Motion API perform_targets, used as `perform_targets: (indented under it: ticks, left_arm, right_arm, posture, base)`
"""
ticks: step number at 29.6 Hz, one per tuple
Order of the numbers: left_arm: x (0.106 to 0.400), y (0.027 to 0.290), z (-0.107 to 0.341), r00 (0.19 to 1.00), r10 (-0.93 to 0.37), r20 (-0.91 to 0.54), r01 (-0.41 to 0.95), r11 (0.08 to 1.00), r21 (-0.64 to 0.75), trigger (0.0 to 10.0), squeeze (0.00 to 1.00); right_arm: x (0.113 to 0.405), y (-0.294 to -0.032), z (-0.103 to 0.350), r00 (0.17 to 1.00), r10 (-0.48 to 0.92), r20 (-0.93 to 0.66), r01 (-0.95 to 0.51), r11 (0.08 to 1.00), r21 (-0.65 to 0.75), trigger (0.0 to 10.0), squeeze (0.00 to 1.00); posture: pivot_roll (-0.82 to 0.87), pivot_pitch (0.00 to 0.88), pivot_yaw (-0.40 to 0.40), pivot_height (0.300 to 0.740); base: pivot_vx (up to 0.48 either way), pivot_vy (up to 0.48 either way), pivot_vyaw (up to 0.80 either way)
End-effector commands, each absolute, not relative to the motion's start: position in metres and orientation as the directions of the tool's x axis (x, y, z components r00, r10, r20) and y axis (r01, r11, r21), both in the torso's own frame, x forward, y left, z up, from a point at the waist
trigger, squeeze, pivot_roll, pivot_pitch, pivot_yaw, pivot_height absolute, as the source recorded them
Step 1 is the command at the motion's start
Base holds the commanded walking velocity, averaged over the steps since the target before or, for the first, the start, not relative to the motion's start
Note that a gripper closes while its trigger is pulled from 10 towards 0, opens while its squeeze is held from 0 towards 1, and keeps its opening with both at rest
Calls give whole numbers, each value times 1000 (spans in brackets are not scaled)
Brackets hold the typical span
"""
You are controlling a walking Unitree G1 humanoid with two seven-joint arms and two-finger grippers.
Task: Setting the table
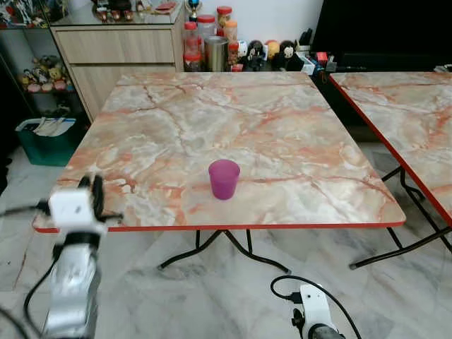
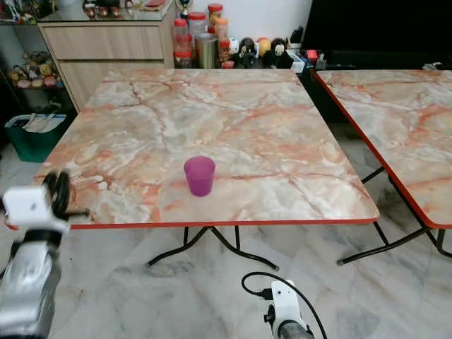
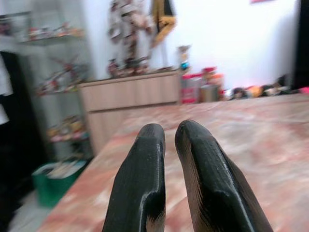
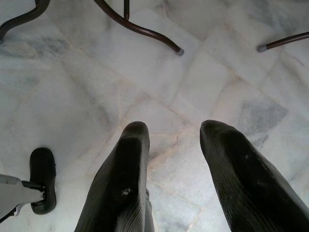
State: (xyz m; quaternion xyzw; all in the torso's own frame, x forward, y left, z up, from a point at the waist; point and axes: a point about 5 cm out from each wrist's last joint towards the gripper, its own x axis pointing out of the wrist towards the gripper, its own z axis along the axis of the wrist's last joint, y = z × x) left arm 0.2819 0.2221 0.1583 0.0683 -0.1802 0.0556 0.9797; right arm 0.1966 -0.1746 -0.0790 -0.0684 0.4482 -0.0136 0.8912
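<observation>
While the small purple plastic cup [image 1: 224, 178] stands upright near the front edge of the marble-patterned, red-rimmed worktop [image 1: 282, 134], neither gripper has hold of anything.

It looks light, stiff and smooth-walled, so it may slip or tip; a gentle pinch across its sides, about mid-height, seems the safest hold. The left gripper [image 3: 169, 140] hovers at the worktop's front left corner, fingers nearly together and empty. The right gripper [image 4: 174, 133] hangs low over the pale marble floor [image 4: 96, 87], fingers apart, holding nothing.
</observation>
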Motion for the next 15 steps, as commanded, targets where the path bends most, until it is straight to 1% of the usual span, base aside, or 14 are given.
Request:
perform_targets:
  ticks: [1,2,3,4,6,7,12,14,15]
  left_arm:
    - [282,219,155,942,74,328,-114,988,105,10000,0]
    - [289,210,155,949,42,311,-73,993,88,10000,0]
    - [289,210,155,949,42,311,-73,993,88,10000,0]
    - [301,193,151,958,-20,285,-2,997,75,10000,1000]
    - [306,184,149,961,-44,274,26,997,70,10000,1000]
    - [309,173,147,964,-83,253,67,995,71,10000,1000]
    - [317,146,145,962,-175,210,167,984,57,10000,1000]
    - [320,142,145,964,-183,193,176,983,50,10000,1000]
    - [322,139,146,964,-182,195,181,983,25,10000,1000]
  right_arm:
    - [198,-177,-78,602,-95,-793,-23,990,-136,10000,0]
    - [198,-177,-78,600,-96,-794,-22,990,-137,10000,0]
    - [198,-177,-78,600,-96,-794,-22,990,-137,10000,0]
    - [197,-176,-79,598,-97,-796,-22,990,-138,10000,0]
    - [196,-176,-79,597,-98,-796,-21,990,-138,10000,0]
    - [197,-176,-79,598,-99,-795,-17,991,-136,10000,0]
    - [197,-177,-79,601,-101,-793,-21,990,-141,10000,0]
    - [197,-177,-79,600,-101,-793,-24,989,-143,10000,0]
    - [196,-178,-79,601,-100,-793,-28,989,-145,10000,0]
  posture:
    - [123,0,-22,714]
    - [119,0,-16,714]
    - [119,0,-16,714]
    - [108,0,-12,714]
    - [108,0,-12,714]
    - [97,0,-9,714]
    - [94,0,-12,714]
    - [93,0,-12,714]
    - [91,0,-11,714]
  base:
    - [0,0,0]
    - [0,0,0]
    - [0,0,0]
    - [0,0,0]
    - [0,0,0]
    - [0,0,0]
    - [0,0,0]
    - [0,0,0]
    - [0,0,0]
